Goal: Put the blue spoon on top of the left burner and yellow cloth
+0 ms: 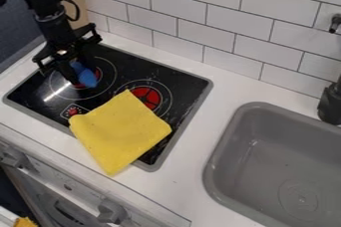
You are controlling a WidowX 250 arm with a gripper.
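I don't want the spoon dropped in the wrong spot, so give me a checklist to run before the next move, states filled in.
1. Gripper over the left burner: ok.
2. Blue spoon at the gripper: ok.
3. Spoon's weight resting on the burner: cannot tell.
4. Yellow cloth under the spoon: not ok; it lies beside it, nearer the right burner.
5. Cloth wholly on the stove: not ok; it overhangs the front edge.
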